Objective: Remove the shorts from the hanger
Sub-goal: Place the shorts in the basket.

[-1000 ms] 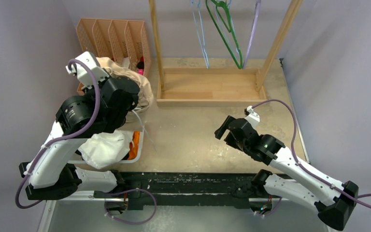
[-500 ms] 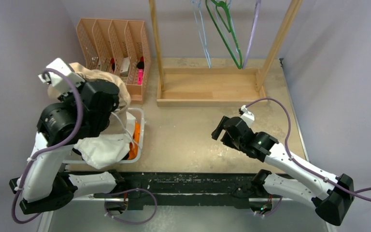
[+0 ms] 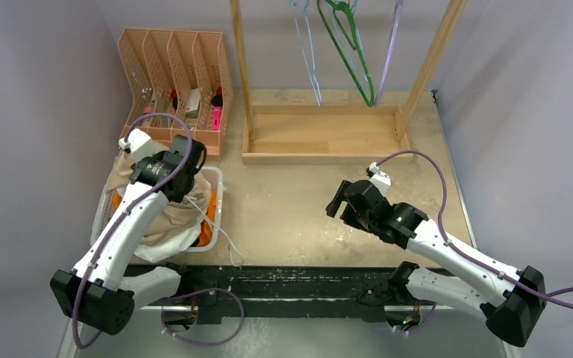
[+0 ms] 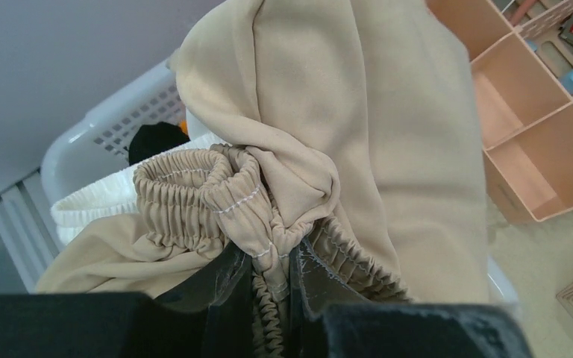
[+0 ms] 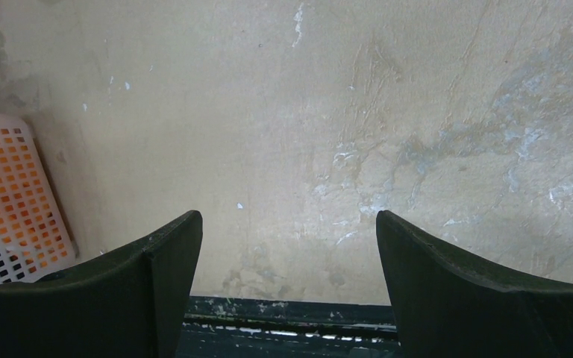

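My left gripper (image 4: 272, 261) is shut on the gathered elastic waistband of the beige shorts (image 4: 358, 112). From above, it (image 3: 175, 183) hangs low over the white basket (image 3: 218, 201), and the beige shorts (image 3: 166, 224) are draped across the basket. Under them show white shorts (image 4: 93, 207), a bit of black shorts (image 4: 153, 140) and orange shorts (image 3: 207, 231). The green hanger (image 3: 351, 52), a pale blue hanger (image 3: 310, 52) and a lilac hanger (image 3: 392, 45) hang bare on the rack. My right gripper (image 3: 341, 201) (image 5: 287, 239) is open over bare table, holding nothing.
The wooden rack's base tray (image 3: 324, 138) sits at the back centre, with slanted posts on both sides. A peach slotted organiser (image 3: 171, 60) with small items stands at the back left, just behind the basket. Grey walls close in on left and right.
My left arm swung towards the front and down, carrying the beige shorts from above the organiser into the basket, covering the white shorts. The right arm barely moved and stays open.
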{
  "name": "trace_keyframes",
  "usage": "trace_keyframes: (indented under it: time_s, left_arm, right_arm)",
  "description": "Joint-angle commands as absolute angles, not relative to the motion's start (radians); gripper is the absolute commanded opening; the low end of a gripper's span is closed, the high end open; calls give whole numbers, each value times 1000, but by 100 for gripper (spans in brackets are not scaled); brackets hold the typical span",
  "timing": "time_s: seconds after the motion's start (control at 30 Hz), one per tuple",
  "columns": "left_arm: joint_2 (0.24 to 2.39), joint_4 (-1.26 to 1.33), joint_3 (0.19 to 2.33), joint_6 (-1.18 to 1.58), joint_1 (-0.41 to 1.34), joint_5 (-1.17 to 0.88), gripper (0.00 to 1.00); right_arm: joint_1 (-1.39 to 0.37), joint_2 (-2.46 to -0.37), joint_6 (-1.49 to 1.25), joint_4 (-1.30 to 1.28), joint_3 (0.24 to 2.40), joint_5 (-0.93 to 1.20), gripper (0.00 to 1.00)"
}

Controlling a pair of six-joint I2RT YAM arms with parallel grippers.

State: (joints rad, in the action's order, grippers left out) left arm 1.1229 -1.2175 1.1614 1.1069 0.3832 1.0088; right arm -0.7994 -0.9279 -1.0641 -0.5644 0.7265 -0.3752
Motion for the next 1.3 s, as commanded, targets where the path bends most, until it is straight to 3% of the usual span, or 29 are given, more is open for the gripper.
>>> trace_keyframes:
  time_s: [0.0, 0.27, 0.4, 0.5, 0.57, 0.63, 0.7, 1.1, 1.2, 1.27]
  left_arm:
    - [1063, -1051, 1104, 1019, 205, 813, 0]
    - [1002, -868, 690, 1087, -66, 327, 0]
    - [985, -840, 643, 1091, -81, 229, 0]
    - [912, -918, 729, 1101, -81, 330, 38]
    - [871, -976, 810, 1106, -81, 375, 56]
    - [856, -1026, 892, 1105, -81, 399, 69]
    - [857, -1067, 970, 1097, -81, 415, 74]
    - [843, -1224, 1288, 998, -81, 616, 77]
    - [823, -1153, 1302, 898, -82, 497, 75]
    - [813, -1052, 1275, 792, -81, 244, 76]
  right_arm:
    - [-799, -911, -1054, -584, 735, -398, 87]
    - [-799, -885, -1069, -543, 707, -385, 87]
    - [-799, -914, -1056, -581, 736, -394, 87]
    - [-800, -918, -1058, -600, 744, -406, 87]
    - [-799, -913, -1057, -594, 744, -407, 87]
    - [-799, -904, -1054, -595, 745, -416, 87]
    - [-799, -893, -1061, -606, 750, -431, 87]
    - [-799, -838, -1061, -591, 742, -427, 87]
    - [-799, -856, -1060, -586, 752, -420, 88]
    - [-799, -872, -1055, -571, 749, -410, 87]
